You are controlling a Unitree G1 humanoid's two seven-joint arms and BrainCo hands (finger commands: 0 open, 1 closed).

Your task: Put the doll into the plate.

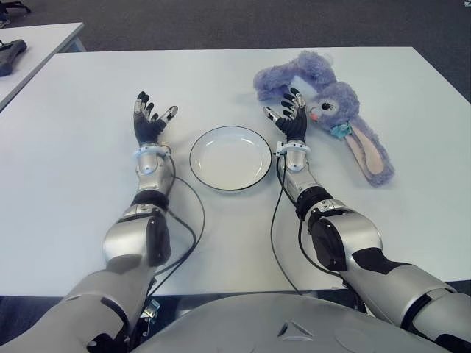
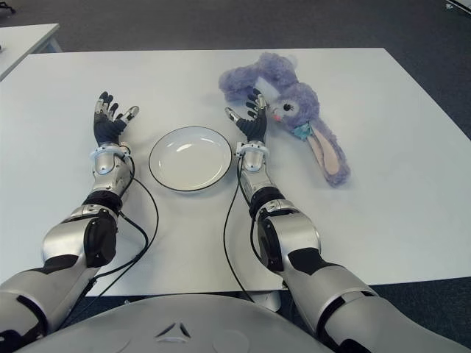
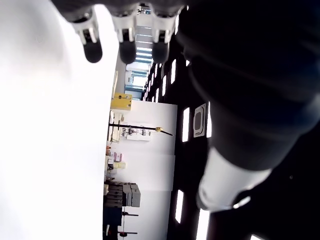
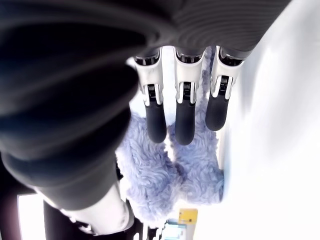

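The right hand (image 1: 291,118) has its fingers (image 4: 185,117) spread, holding nothing, close against the purple rabbit doll (image 1: 335,110) lying on the white desk (image 1: 73,147) at the plate's (image 1: 230,158) two o'clock. The left hand (image 1: 151,121), fingers open and empty, shows at the plate's nine o'clock.

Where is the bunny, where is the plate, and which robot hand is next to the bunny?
bunny (image 1: 335,103): left eye view, on its face.
plate (image 1: 230,157): left eye view, on its bare middle.
right hand (image 1: 289,118): left eye view, on its palm.
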